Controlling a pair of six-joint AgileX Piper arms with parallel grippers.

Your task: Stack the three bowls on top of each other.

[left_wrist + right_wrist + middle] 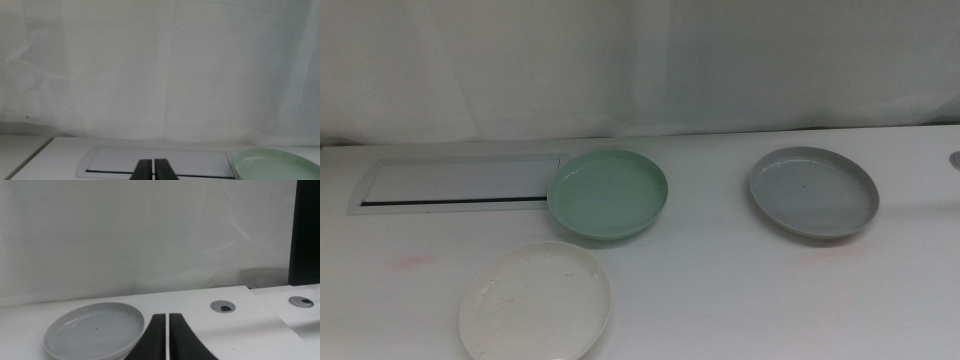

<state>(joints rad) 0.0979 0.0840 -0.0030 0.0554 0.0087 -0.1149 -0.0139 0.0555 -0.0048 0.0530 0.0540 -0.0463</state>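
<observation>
three bowls lie apart on the white counter (pixel 720 290), none stacked. mint green bowl (pixel 608 193) sits mid-counter, its rim touching or just overlapping the end of a flat white rectangular panel (pixel 460 183). white bowl (pixel 536 300) is nearer the camera and a little to the left, close to the green one but not touching. light grey bowl (pixel 814 191) is well apart on the right side. neither arm shows in the middle view; both wait back. left tool (pixel 153 170) has its jaws pressed together, empty, aimed over the panel with the green bowl off to one side. right tool (pixel 166 337) is likewise closed to a thin slit, holding nothing, with the grey bowl just beside it; two round cable grommets (pixel 223 306) lie beyond. judgement: task not started. risks: low rims give little to pinch, so a bowl may slip or tip on lifting; the white bowl has poor contrast against the counter; lifting the green bowl may catch the panel edge.
</observation>
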